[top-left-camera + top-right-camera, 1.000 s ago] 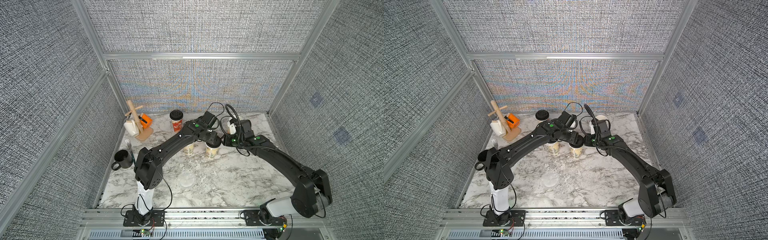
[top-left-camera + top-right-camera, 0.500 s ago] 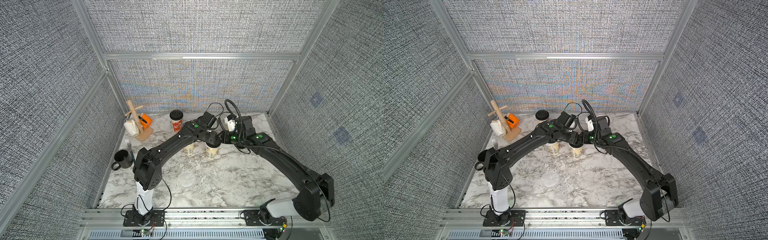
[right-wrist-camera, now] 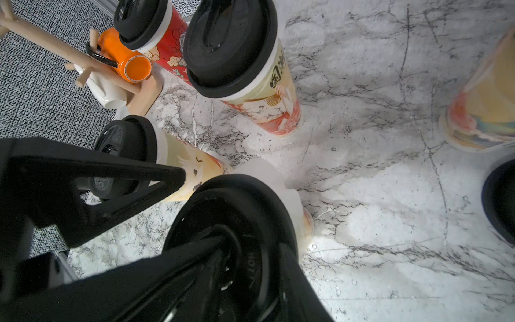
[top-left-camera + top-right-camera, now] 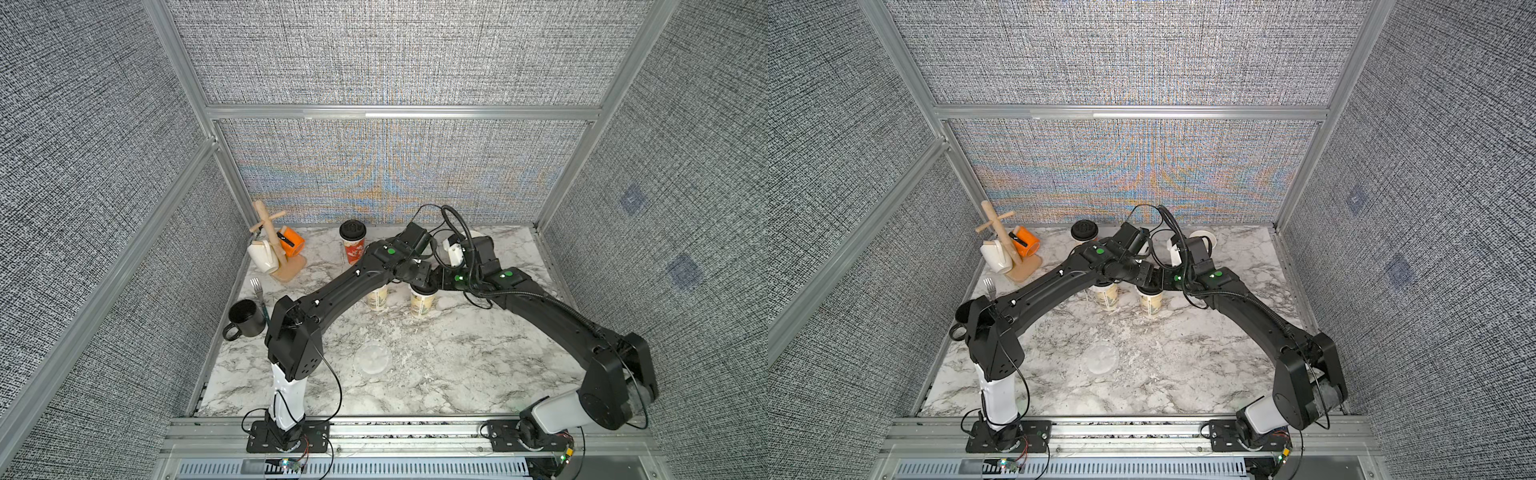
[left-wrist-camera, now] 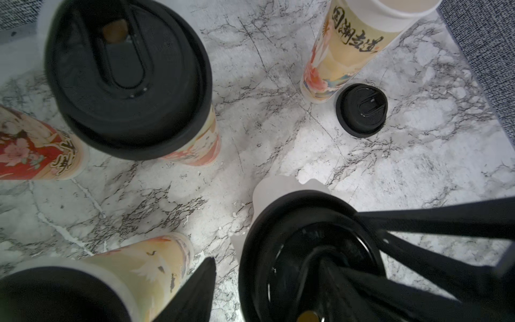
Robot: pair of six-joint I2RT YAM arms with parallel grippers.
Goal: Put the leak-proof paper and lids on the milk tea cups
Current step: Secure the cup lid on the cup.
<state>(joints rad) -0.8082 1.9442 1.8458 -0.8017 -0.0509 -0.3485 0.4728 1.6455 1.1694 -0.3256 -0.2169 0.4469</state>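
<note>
jaws of left gripper [image 4: 419, 283] stand apart at a lidded cup [image 4: 423, 305]; right gripper [image 4: 437, 284] cannot be judged.

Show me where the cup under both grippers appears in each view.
Top view: cup just below picture centre, mid-table.
Top view: cup in the same spot.
Left wrist: bottom right, mostly its black lid.
Right wrist: bottom centre, under the same lid.
Landmark: the red cup, visible in all four.

Black arms [image 4: 332, 295], white bases [image 4: 286, 399], green dots [image 4: 390, 250], cables [image 4: 453, 216]
</note>
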